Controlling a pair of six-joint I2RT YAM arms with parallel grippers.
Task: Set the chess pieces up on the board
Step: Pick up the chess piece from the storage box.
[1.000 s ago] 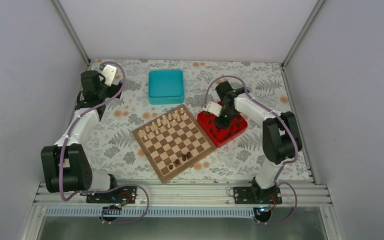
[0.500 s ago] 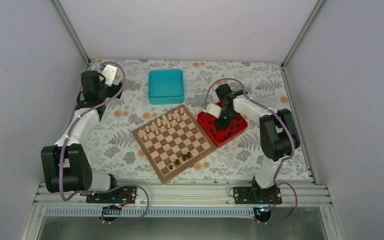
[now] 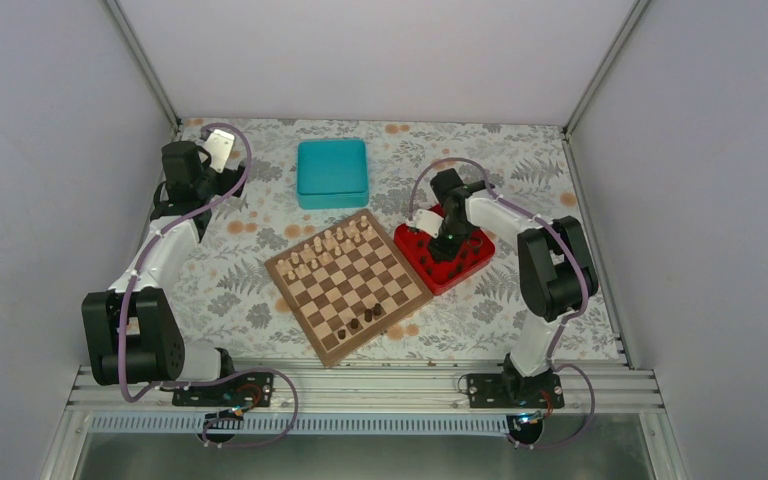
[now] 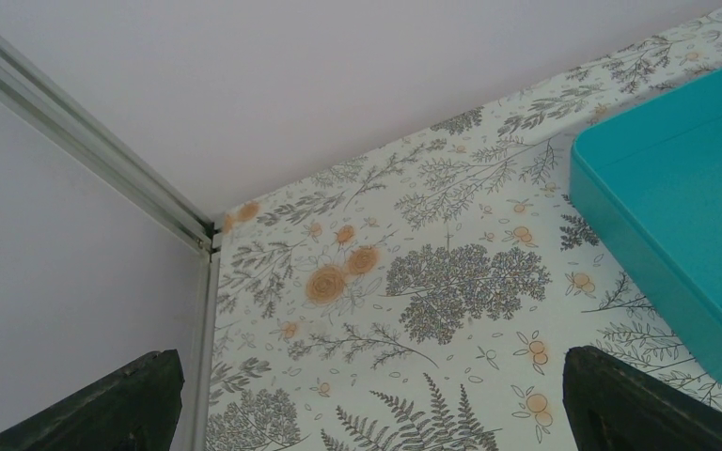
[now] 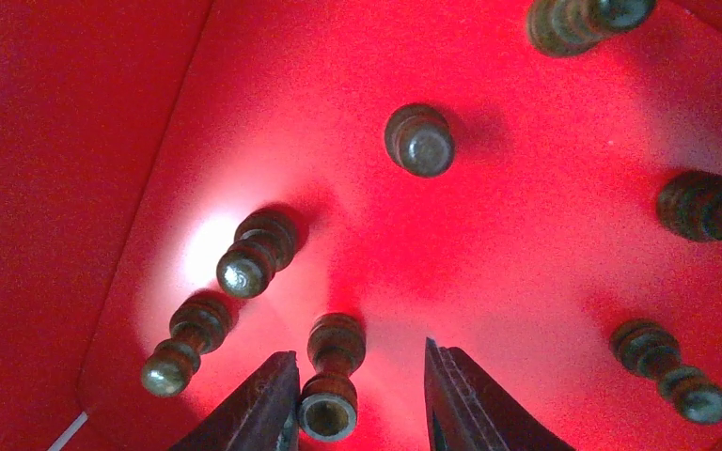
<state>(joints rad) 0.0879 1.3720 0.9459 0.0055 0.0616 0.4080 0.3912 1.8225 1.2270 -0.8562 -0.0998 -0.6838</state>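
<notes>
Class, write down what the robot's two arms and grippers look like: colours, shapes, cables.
The left arm and right arm match: white tubular links between chunky black joint housings, each trailed by a looping mauve cable. The left gripper's fingers and right gripper's fingers are dark and flat-sided.

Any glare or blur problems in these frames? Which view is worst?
Right wrist view is worst: heavy red cast, a blown-out glare patch on the red tray floor, and the dark piece inside the open right hand looks soft. Left wrist view: sharp, even light on the floral cloth; the left hand is underexposed. Top external view: diffuse, no glare, chess pieces tiny.
</notes>
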